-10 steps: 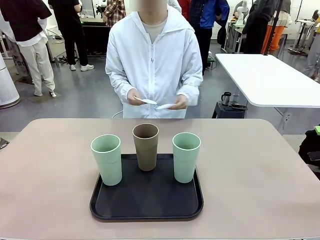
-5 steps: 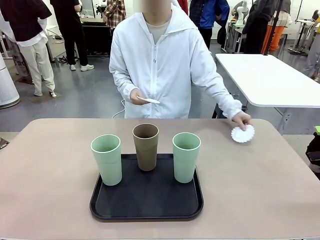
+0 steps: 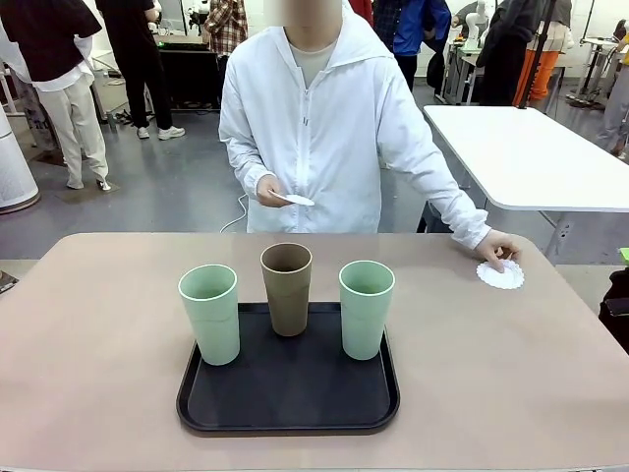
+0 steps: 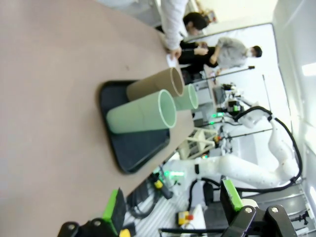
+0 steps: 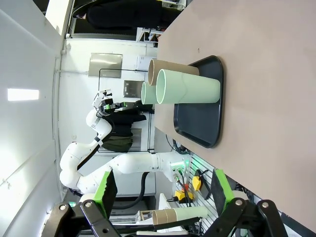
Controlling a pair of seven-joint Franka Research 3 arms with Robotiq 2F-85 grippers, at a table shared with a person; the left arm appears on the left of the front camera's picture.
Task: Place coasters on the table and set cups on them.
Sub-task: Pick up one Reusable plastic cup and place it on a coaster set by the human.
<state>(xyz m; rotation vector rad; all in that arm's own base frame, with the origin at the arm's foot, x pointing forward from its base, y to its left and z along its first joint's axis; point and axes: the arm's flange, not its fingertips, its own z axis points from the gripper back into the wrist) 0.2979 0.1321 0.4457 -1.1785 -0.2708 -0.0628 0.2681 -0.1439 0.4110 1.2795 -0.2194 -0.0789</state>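
While a hand (image 3: 499, 246) touches a coaster (image 3: 500, 274), the left end effector (image 4: 173, 197) and right end effector (image 5: 163, 183) gape wide, empty.

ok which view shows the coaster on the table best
The front view: the coaster lies flat at the table's far right, scalloped edge plain, the person's hand on it. The left wrist view gives just a small white sliver by that hand. The right wrist view faces the cups and tray.

Left cup (image 3: 209, 313) and right cup (image 3: 366, 308) pale mint green, middle cup (image 3: 287, 288) tan-brown. Tray (image 3: 288, 398) matte black. Table (image 3: 98, 344) beige-pink. Coaster (image 3: 500, 275) white, scalloped lacy edge. Person's jacket (image 3: 324, 138) white.
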